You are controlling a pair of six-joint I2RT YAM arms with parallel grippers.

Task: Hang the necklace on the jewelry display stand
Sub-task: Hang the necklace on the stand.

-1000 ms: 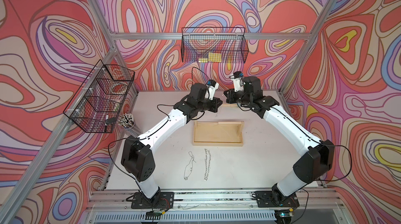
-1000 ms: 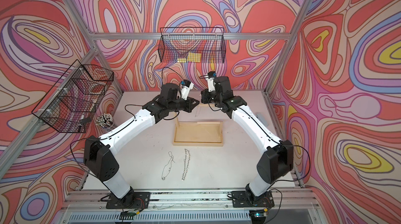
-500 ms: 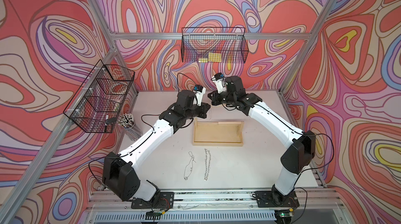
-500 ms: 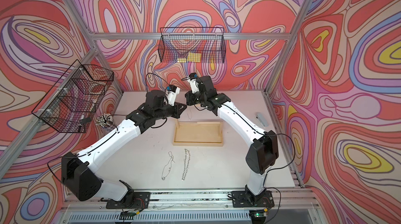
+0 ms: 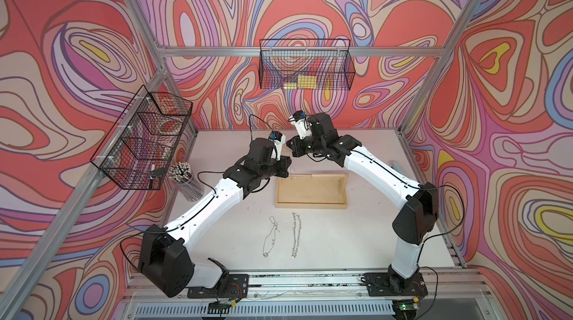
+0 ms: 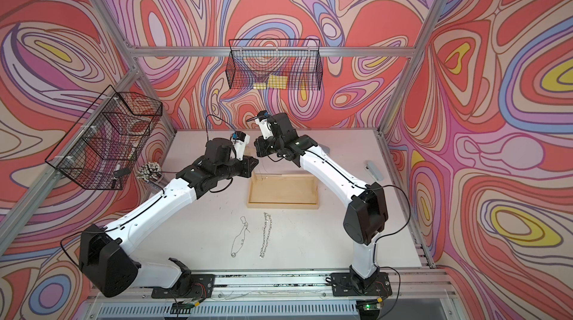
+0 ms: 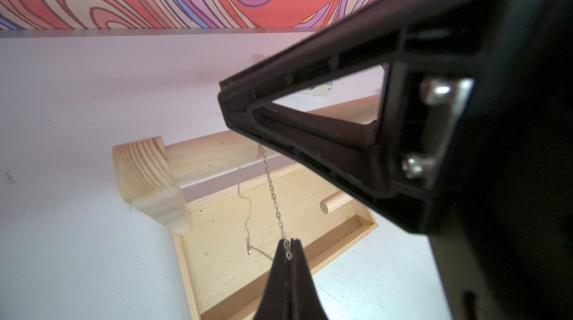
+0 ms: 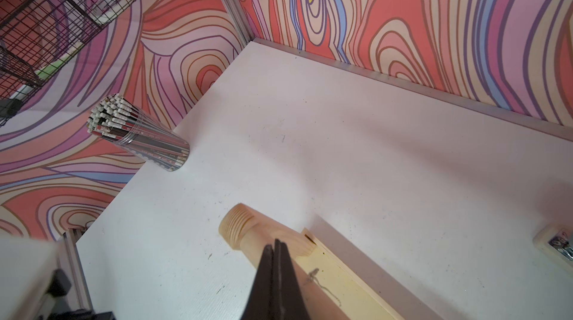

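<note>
left jaws pinch necklace [image 7: 273,191], above stand [image 7: 145,179]

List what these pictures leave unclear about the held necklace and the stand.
- Right wrist view: the right pincer covers its own grip; the bottom edge cuts off the stand.
- Left wrist view: that pincer hides the upper end of the necklace held by the left pincer.
- Both top views: the necklace is too thin to tell whether it crosses the stand's bar.

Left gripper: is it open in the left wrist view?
No, the left gripper is shut, its tips pinching the thin necklace.
</note>
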